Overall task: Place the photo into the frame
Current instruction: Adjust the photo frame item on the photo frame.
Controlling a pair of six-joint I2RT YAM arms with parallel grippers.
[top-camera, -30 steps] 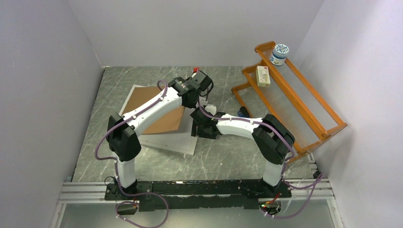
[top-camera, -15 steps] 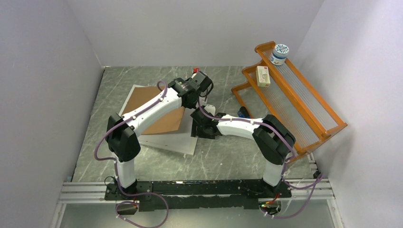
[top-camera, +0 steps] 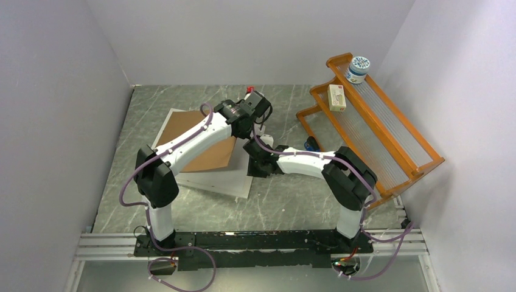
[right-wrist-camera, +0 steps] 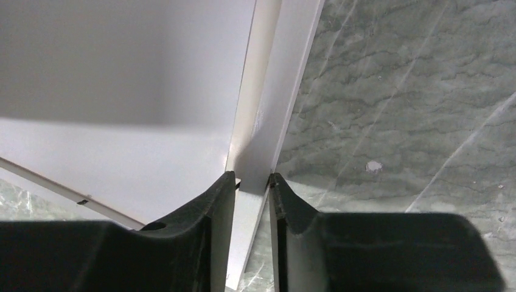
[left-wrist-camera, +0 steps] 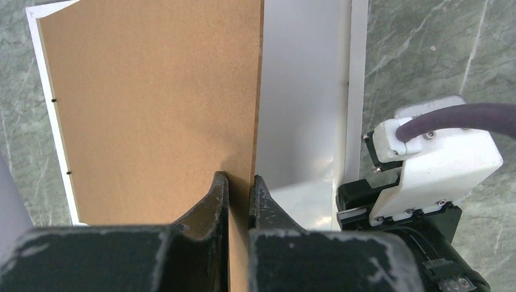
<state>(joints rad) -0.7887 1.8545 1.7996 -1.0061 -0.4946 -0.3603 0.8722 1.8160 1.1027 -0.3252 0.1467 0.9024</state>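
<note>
At the right claw (right-wrist-camera: 251, 179), the step is being judged as steadying the frame (right-wrist-camera: 277, 79) while the backing board (left-wrist-camera: 152, 103) is being held up; the pinch is best being applied squarely across the rim, without dragging; this claw is being observed nearly shut on that rim, both fingers (right-wrist-camera: 216, 225) appearing to touch it; the left claw (left-wrist-camera: 238, 182) is being observed clamped on the board's edge; a white sheet inside the frame, judged the photo (left-wrist-camera: 298, 91) face down, is being exposed beside the board; the frame is being carried by the bench (right-wrist-camera: 414, 91).
</note>
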